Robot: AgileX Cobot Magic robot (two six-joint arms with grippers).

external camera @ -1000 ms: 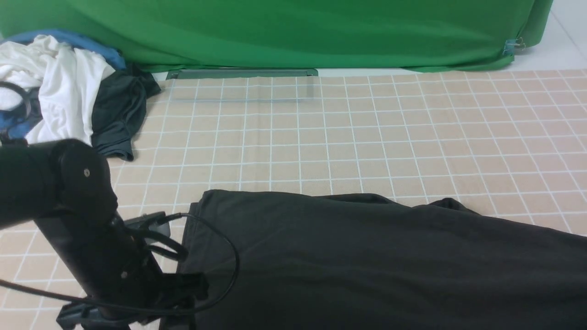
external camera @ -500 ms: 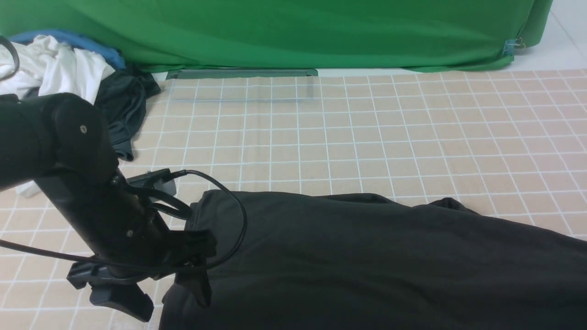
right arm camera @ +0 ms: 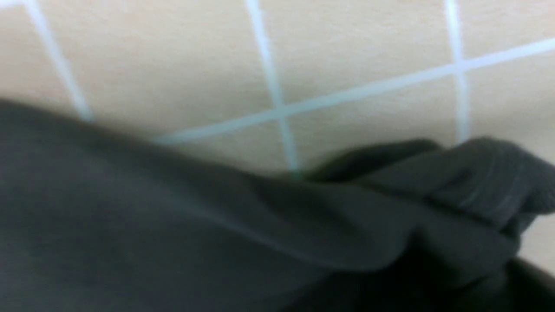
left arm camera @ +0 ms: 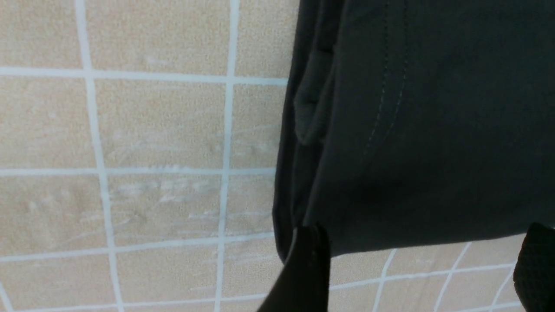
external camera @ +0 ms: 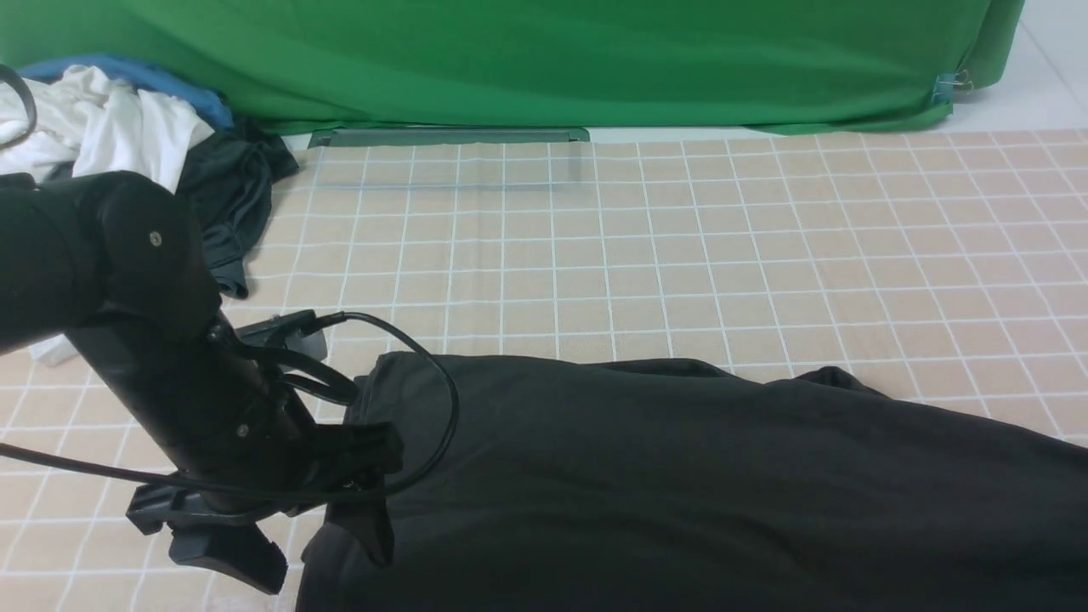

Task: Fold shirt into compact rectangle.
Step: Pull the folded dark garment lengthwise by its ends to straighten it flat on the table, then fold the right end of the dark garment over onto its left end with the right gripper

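Black T-shirt spread flat on near half of gridded surface. Left pincer released, jaws straddling shirt's left edge; can't tell whether arriving or backing away. Right pincer low at the shirt, closing on fabric.

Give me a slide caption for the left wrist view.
Open left hand at the corner of the black shirt on the beige grid mat.
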